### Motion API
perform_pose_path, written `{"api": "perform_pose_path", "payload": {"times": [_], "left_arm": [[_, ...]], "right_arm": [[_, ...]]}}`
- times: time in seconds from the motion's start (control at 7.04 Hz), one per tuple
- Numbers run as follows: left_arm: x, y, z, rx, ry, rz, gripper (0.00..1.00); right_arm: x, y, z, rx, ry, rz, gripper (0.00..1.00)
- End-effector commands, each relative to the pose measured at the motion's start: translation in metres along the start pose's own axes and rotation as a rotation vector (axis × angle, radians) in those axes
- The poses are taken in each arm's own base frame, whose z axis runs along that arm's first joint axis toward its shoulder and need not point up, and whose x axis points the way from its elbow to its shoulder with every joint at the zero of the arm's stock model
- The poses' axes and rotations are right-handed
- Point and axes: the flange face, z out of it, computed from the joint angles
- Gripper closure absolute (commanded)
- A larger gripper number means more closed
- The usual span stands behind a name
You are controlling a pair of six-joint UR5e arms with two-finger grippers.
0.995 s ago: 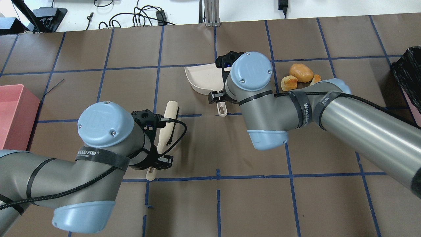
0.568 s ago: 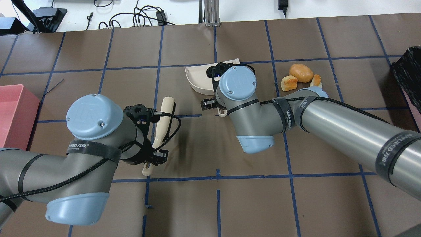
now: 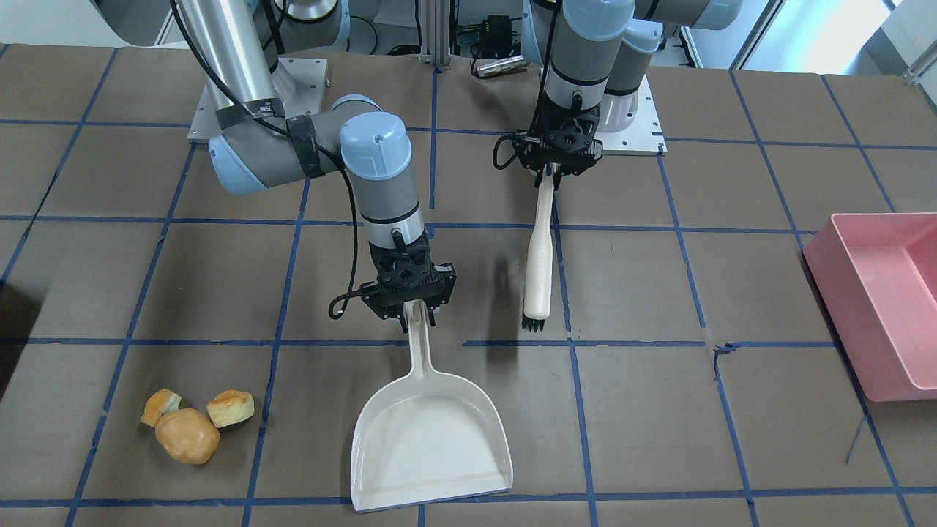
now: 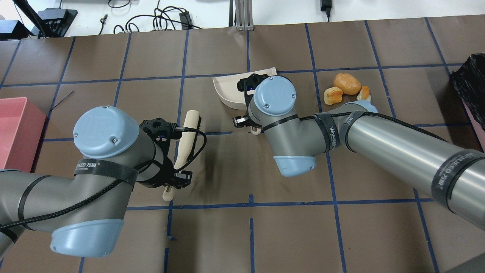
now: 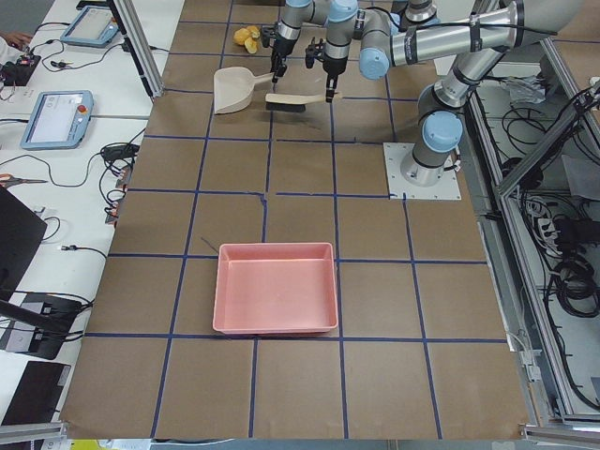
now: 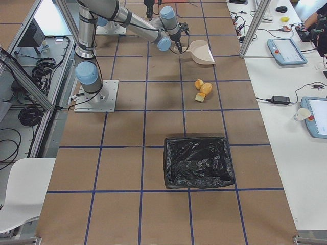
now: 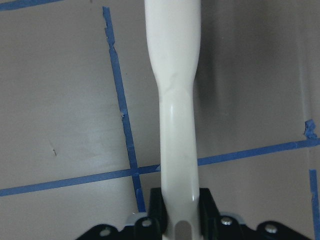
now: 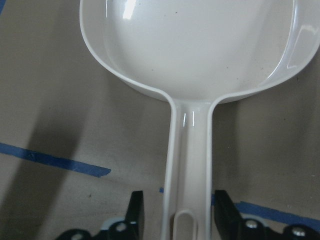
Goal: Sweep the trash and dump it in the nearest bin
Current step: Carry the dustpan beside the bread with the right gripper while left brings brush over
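Bare table (image 3: 293,454) lies between dustpan (image 3: 428,439) and trash (image 3: 192,426).

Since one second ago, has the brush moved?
Yes. In the overhead view the brush has shifted left, away from the dustpan, whose far edge now shows more.

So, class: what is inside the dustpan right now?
Nothing: the dustpan pan is bare in the front-facing and right wrist views. The three trash pieces lie on the table beside it. In the overhead view the right arm covers part of it.
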Motion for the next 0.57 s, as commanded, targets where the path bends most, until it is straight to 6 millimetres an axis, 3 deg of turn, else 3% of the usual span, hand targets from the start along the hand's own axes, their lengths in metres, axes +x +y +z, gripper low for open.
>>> {"api": "perform_pose_path", "payload": {"times": [0.0,0.14,0.28,0.43], "left_arm": [[0.0,-0.001,-0.001,0.002,0.001,0.001,0.97],[0.0,-0.002,-0.003,0.005,0.001,0.001,0.97],[0.0,-0.003,-0.003,0.007,0.001,0.001,0.97],[0.0,-0.006,-0.009,0.019,0.0,0.001,0.97]], "right_arm": [[0.002,-0.003,-0.005,0.01,0.006,-0.006,0.95],[0.012,-0.016,-0.019,0.044,0.011,-0.02,0.97],[0.033,-0.039,-0.051,0.007,0.022,-0.022,0.99],[0.081,-0.064,-0.1,-0.089,0.025,0.002,0.99]]}}
